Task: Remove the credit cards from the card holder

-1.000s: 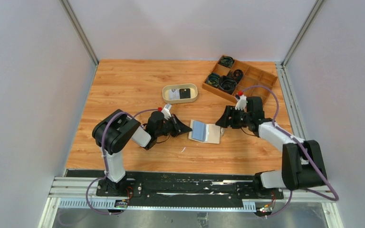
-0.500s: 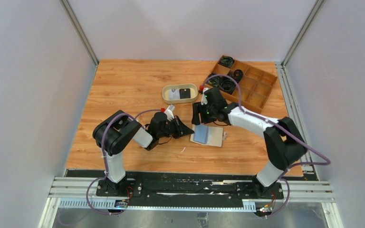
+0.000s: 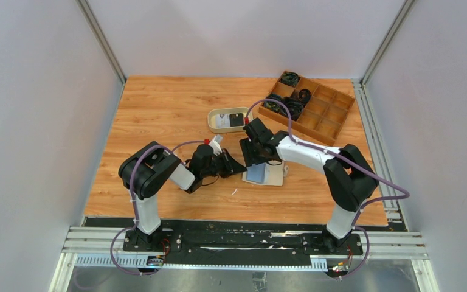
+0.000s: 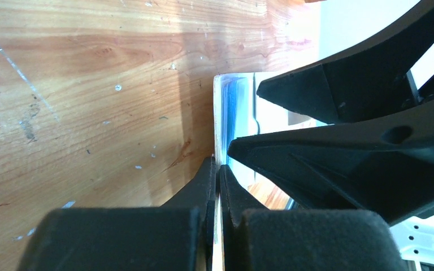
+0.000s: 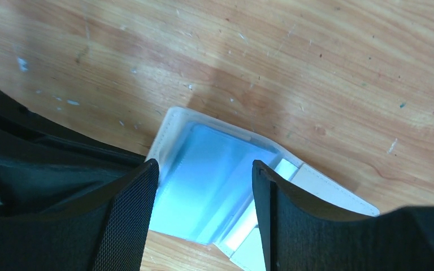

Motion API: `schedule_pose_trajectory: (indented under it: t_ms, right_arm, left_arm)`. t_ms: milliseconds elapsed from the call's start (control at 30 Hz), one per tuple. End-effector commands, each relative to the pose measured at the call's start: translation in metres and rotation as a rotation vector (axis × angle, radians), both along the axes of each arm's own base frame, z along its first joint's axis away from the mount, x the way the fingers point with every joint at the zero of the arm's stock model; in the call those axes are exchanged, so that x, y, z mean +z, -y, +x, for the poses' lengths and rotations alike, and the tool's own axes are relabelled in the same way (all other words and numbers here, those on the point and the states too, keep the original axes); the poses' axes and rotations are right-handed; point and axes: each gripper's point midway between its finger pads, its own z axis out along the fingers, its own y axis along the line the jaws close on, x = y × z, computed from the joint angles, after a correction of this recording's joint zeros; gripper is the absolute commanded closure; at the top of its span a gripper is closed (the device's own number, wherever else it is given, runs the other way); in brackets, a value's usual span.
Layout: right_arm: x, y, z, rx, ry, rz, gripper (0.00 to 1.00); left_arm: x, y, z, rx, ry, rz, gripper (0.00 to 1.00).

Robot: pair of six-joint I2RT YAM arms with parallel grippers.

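- At the back right of the wooden table (image 3: 158,109) sits a compartment box (image 3: 325,109). Black cable coils (image 3: 291,107) lie in several of its left-hand sections.
- Left of the box, close beside it, stands an oval tray (image 3: 231,129). In it a white card (image 3: 222,121) and a black card (image 3: 236,120) lie side by side.
- Near the table's middle, in front of the tray, the wallet (image 3: 272,176) lies open and flat, with its pale blue inside (image 5: 215,175) facing up. No card can be made out in its pockets.
- The two grippers crowd the wallet's left end and almost touch each other there.
- The left arm is folded low, with its forearm lying rightward along the table. The left gripper (image 4: 218,166) is closed, pinching the thin left edge of the wallet between its fingers.
- The right arm reaches leftward across the table with its elbow raised and its wrist tipped down over the wallet. The right gripper (image 5: 202,169) is open and holds nothing. Its two fingers (image 5: 130,214) straddle the blue panel from above; whether they touch it cannot be told.
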Motion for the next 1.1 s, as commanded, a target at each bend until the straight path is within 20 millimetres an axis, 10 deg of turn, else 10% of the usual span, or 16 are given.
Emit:
schedule_pose_trajectory:
  t_ms: [0, 467, 1067]
  right_arm:
    - [-0.02, 0.018, -0.014, -0.033, -0.041, -0.127, 0.35]
    - [-0.034, 0.036, -0.016, -0.049, -0.068, -0.25, 0.34]
    - [-0.006, 0.121, -0.037, -0.092, 0.023, -0.498, 0.27]
  left_arm:
    - [0.001, -0.003, 0.0, 0.015, 0.036, 0.019, 1.0]
    - [0.005, -0.013, 0.002, 0.067, 0.059, 0.042, 1.0]
    - [0.002, -0.033, 0.003, 0.149, 0.069, 0.109, 1.0]
